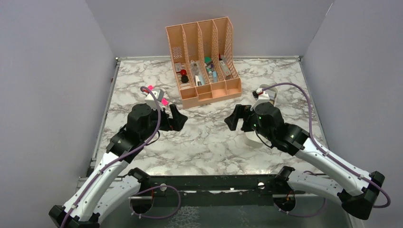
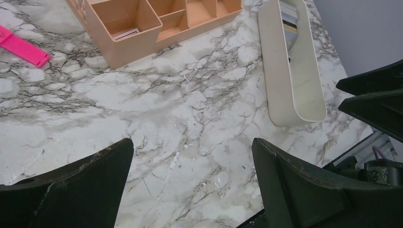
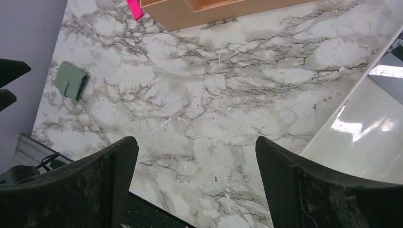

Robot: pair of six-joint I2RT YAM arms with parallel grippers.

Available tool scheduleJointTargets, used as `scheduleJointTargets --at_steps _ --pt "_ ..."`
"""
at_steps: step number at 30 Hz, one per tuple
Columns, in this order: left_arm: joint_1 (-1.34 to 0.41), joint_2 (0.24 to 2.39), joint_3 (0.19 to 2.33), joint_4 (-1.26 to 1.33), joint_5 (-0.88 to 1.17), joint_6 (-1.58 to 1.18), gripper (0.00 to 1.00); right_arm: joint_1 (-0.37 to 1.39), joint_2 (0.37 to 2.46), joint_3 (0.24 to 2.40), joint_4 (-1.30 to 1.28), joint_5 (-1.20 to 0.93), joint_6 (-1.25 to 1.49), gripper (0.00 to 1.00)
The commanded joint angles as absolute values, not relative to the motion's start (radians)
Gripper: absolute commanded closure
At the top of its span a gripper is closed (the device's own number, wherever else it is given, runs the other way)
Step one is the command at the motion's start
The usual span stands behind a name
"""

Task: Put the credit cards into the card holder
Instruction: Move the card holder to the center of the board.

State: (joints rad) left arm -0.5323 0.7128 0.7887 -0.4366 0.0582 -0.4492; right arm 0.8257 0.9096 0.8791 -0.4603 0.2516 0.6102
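Over the table (image 2: 71, 95), left pincer (image 2: 192, 147) and right pincer (image 3: 196, 142) gape empty.

Overhead, your right arm (image 1: 304, 142) hides most of the white tray (image 1: 249, 140); the left wrist view's top edge cuts off its unreadable contents.

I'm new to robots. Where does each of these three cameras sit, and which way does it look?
Top external: above and behind, looking down at the marble table and peach organizer; left arm and right arm show.
Left wrist: on the left arm, looking past its open left claw to the white tray.
Right wrist: on the right arm, looking past its open right claw to the green card holder.
Shared: both wrist views catch the pink highlighter.
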Motion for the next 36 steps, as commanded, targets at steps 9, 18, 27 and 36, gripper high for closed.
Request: scheduleJointTargets --at_steps 9,18,27,36 --pt "-0.538 0.777 0.770 -0.489 -0.267 -0.580 0.01 0.833 0.906 0.897 -0.475 0.290 0.605 0.01" --pt "-0.520 0.920 0.765 -0.577 -0.585 -0.773 0.17 0.833 0.887 0.866 -0.431 0.253 0.582 0.01" --pt "-0.235 1.032 0.770 -0.633 -0.520 -0.907 0.29 0.833 0.894 0.864 -0.409 0.222 0.539 0.01" --pt "-0.103 1.173 0.770 -0.670 -0.634 -1.072 0.27 0.832 0.858 0.828 -0.351 0.165 0.527 0.01"
